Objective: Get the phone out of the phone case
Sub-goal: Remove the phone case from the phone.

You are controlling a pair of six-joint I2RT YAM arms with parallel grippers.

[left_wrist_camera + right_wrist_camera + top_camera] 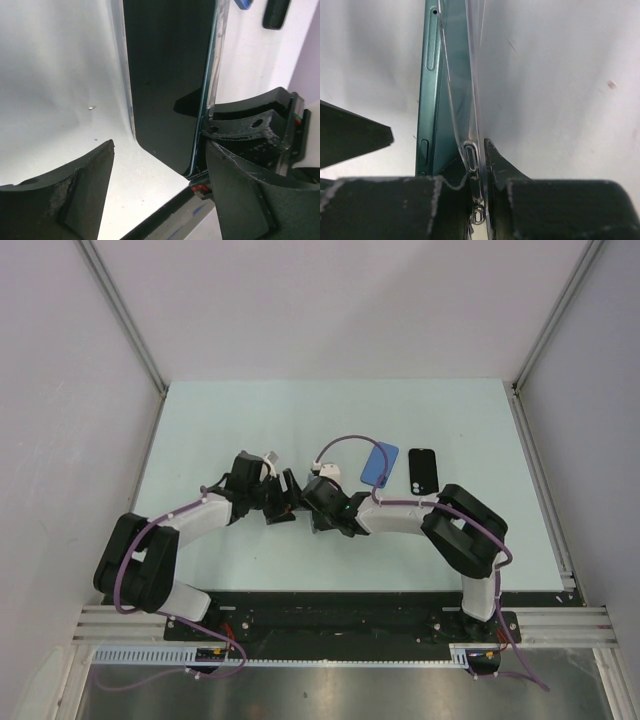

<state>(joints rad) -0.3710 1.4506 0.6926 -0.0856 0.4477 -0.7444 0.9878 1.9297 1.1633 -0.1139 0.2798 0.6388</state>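
phone (426, 95) seemingly teal, case (464, 80) clear

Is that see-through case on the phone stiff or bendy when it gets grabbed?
Probably bendy: the clear case bows away from the phone above where the right gripper pinches its wall. It looks thin, so it is likely light. Its smooth, shiny surface may be a bit slippery.

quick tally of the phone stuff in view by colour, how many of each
teal phone: 1
clear case: 1
blue flat piece: 1
black flat piece: 1
total: 4
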